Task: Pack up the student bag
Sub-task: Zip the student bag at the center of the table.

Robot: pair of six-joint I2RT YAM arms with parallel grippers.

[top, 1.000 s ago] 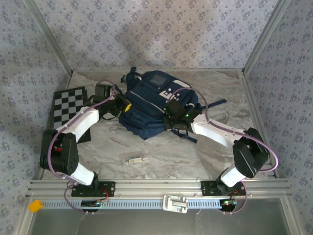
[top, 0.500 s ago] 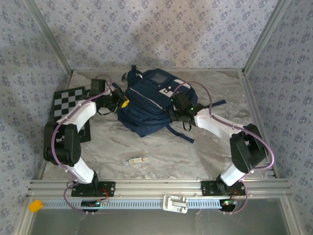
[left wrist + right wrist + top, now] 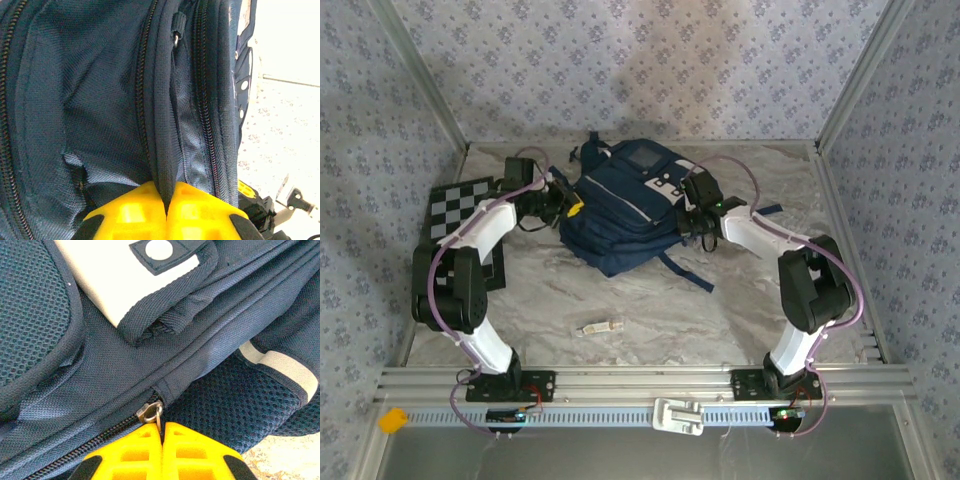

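Two closed grips on the backpack (image 3: pixel 625 205), far-centre of the tabletop (image 3: pixel 650 295): left fingers (image 3: pixel 132 210) pinch a fabric fold (image 3: pixel 162 100), right fingers (image 3: pixel 192 450) pinch a zipper pull (image 3: pixel 151 412).

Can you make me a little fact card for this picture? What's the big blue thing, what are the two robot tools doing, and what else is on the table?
big thing: student bag, navy blue, lying on the table
left tool: shut, pinching a fold of the bag's fabric between two zippers
right tool: shut on the zipper pull
also on the table: checkerboard, small pale object
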